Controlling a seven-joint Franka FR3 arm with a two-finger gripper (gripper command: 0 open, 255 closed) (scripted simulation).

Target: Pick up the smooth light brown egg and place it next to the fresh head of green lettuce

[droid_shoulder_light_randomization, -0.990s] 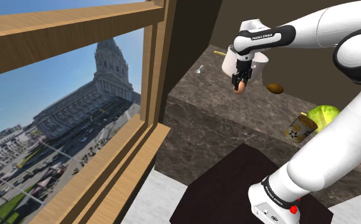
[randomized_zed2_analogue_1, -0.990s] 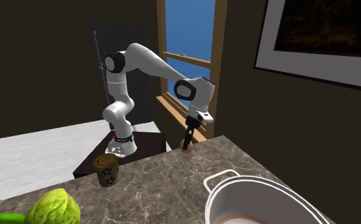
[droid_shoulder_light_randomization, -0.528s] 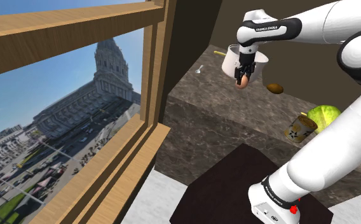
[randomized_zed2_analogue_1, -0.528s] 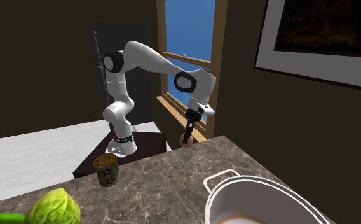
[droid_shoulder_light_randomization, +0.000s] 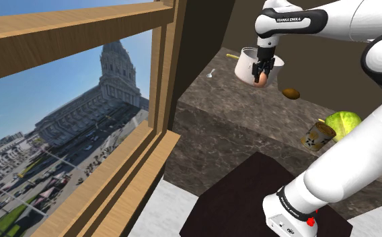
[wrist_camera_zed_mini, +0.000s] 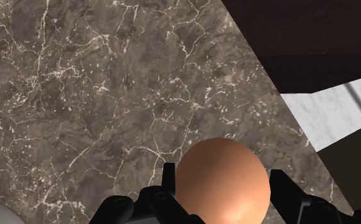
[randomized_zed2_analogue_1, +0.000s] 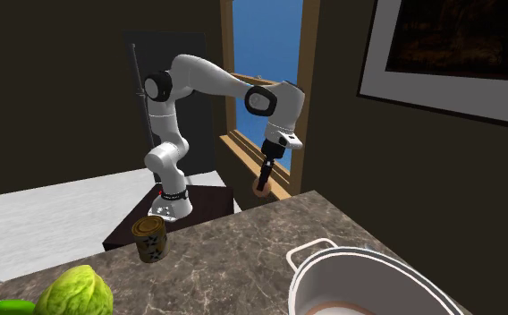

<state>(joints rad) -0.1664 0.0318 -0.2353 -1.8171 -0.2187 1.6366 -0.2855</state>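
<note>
Lifted higher than 1 second ago and swung a little toward the shoulder view's right, the light brown egg (droid_shoulder_light_randomization: 261, 80) hangs clenched in the black tool (droid_shoulder_light_randomization: 261, 75) of the white arm, clear of the dark marbled surface (droid_shoulder_light_randomization: 237, 118). The wrist view shows the 2 fingers (wrist_camera_zed_mini: 168, 178) pressed to either side of the egg, with veined stone below and the surface's edge just beyond.

In the shoulder view the egg hangs in front of a white pot (droid_shoulder_light_randomization: 247, 62) at the far end of the surface. The green lettuce (droid_shoulder_light_randomization: 342, 121) lies well apart from it, toward that view's lower right. A patterned can (droid_shoulder_light_randomization: 315, 137) stands just beside the lettuce, on the side facing the tool, and a small brown object (droid_shoulder_light_randomization: 290, 93) lies between pot and can.

In the second exterior view the tool hovers at the surface's far edge by the window (randomized_zed2_analogue_1: 263, 49). The lettuce sits at the near left corner, with the can roughly between the 2.

Judged from this, the carry must run the length of the surface toward the lettuce, and the set-down spot will likely need to skirt the can. Being round, the egg may roll once released.
</note>
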